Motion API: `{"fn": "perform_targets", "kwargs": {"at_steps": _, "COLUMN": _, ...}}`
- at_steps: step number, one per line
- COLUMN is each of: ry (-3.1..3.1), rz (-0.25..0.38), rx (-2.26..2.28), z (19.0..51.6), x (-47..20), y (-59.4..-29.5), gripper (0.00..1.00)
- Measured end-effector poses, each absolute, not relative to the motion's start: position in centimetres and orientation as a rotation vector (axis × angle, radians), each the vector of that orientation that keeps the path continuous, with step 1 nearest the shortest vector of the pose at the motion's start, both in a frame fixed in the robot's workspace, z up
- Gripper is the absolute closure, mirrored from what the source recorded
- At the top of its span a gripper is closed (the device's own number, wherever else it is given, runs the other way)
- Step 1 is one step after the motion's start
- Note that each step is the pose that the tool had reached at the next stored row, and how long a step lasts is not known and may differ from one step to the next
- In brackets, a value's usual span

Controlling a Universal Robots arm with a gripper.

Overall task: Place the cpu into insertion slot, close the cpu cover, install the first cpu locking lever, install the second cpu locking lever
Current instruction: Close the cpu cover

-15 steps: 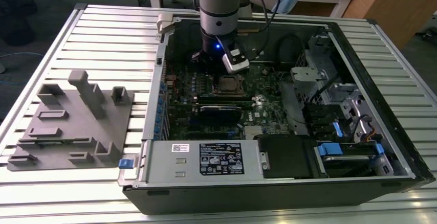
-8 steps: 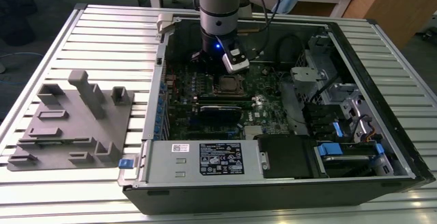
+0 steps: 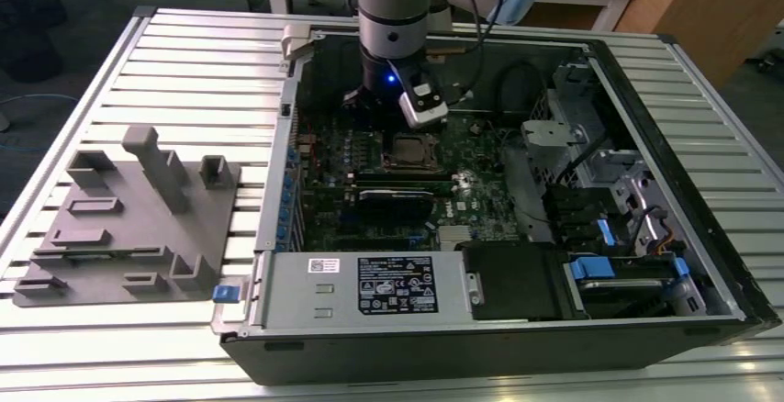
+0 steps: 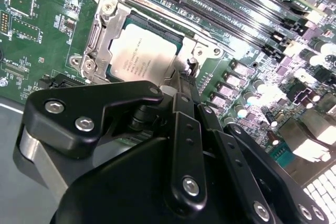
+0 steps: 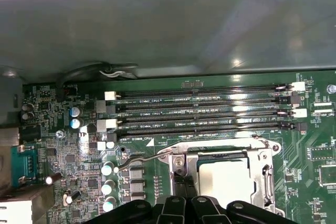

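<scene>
Cpu [image 4: 142,56] lies under lowered cpu cover [image 4: 105,30]; closed claw [image 4: 184,80] just beside corner.

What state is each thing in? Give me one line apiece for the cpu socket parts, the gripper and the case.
Pale silvery square cpu: seated flat, metal top up.
Silvery-rimmed square insertion slot: filled by the cpu.
Thin silvery windowed cpu cover: down over the cpu.
Thin wire locking lever: end sticking out past the socket corner; latched or not, unclear.
Black gripper: low at the socket's edge.
Black computer case: side open.
</scene>
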State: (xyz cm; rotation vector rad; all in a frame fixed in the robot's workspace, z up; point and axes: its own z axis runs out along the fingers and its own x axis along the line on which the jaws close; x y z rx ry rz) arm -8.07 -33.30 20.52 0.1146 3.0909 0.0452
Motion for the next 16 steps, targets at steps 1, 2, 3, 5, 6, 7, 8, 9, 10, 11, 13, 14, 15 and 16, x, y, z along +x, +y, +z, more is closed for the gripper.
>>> {"fn": "perform_targets", "kwargs": {"at_steps": 1, "ry": 3.091, "rz": 0.045, "rx": 0.115, "z": 20.6, "x": -8.1, "y": -33.3, "gripper": 0.89}}
{"fn": "perform_targets", "kwargs": {"at_steps": 2, "ry": 3.091, "rz": 0.045, "rx": 0.115, "z": 20.7, "x": -8.1, "y": -33.3, "gripper": 0.89}}
{"fn": "perform_targets", "kwargs": {"at_steps": 3, "ry": 3.091, "rz": 0.045, "rx": 0.115, "z": 20.8, "x": -8.1, "y": -33.3, "gripper": 0.89}}
{"fn": "perform_targets", "kwargs": {"at_steps": 5, "ry": 3.091, "rz": 0.045, "rx": 0.115, "z": 21.0, "x": -8.1, "y": -33.3, "gripper": 0.89}}
{"fn": "perform_targets", "kwargs": {"at_steps": 6, "ry": 3.091, "rz": 0.045, "rx": 0.115, "z": 21.1, "x": -8.1, "y": -33.3, "gripper": 0.89}}
{"fn": "perform_targets", "kwargs": {"at_steps": 7, "ry": 3.091, "rz": 0.045, "rx": 0.115, "z": 21.1, "x": -8.1, "y": -33.3, "gripper": 0.89}}
{"fn": "perform_targets", "kwargs": {"at_steps": 8, "ry": 3.091, "rz": 0.045, "rx": 0.115, "z": 21.2, "x": -8.1, "y": -33.3, "gripper": 0.89}}
{"fn": "perform_targets", "kwargs": {"at_steps": 9, "ry": 3.091, "rz": 0.045, "rx": 0.115, "z": 21.3, "x": -8.1, "y": -33.3, "gripper": 0.89}}
{"fn": "perform_targets", "kwargs": {"at_steps": 10, "ry": 3.091, "rz": 0.045, "rx": 0.115, "z": 21.4, "x": -8.1, "y": -33.3, "gripper": 0.89}}
{"fn": "perform_targets", "kwargs": {"at_steps": 11, "ry": 3.091, "rz": 0.045, "rx": 0.115, "z": 21.5, "x": -8.1, "y": -33.3, "gripper": 0.89}}
{"fn": "perform_targets", "kwargs": {"at_steps": 13, "ry": 3.091, "rz": 0.045, "rx": 0.115, "z": 21.7, "x": -8.1, "y": -33.3, "gripper": 0.89}}
{"fn": "perform_targets", "kwargs": {"at_steps": 14, "ry": 3.091, "rz": 0.045, "rx": 0.115, "z": 21.7, "x": -8.1, "y": -33.3, "gripper": 0.89}}
{"fn": "perform_targets", "kwargs": {"at_steps": 15, "ry": 3.091, "rz": 0.046, "rx": 0.115, "z": 21.7, "x": -8.1, "y": -33.3, "gripper": 0.89}}
{"fn": "perform_targets", "kwargs": {"at_steps": 16, "ry": 3.091, "rz": 0.046, "rx": 0.115, "z": 21.7, "x": -8.1, "y": -33.3, "gripper": 0.89}}
